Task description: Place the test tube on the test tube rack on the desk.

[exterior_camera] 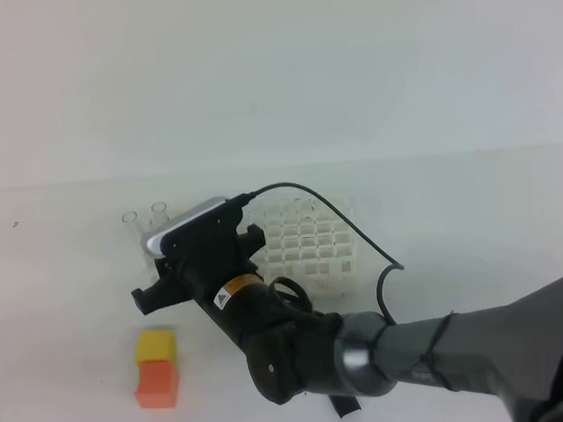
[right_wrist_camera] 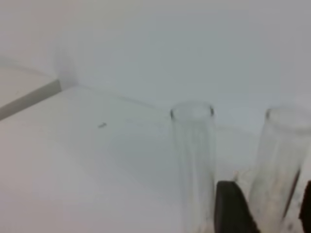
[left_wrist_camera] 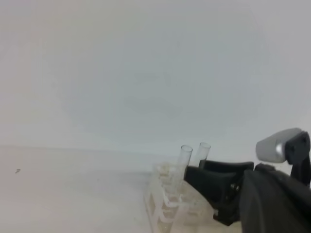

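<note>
tube (right_wrist_camera: 279,160): upright in rack (exterior_camera: 306,247), between right claw (right_wrist_camera: 265,206) jaws | claw: apart, no clamp | handling: likely light, stiff, slick, breakable; grip mid-barrel gently

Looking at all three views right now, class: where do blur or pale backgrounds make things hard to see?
Right wrist view: soft all over, the two tubes barely outlined. Left wrist view: the rack fades into the white desk. High view: tube rims faint, coloured blocks sharp.
</note>
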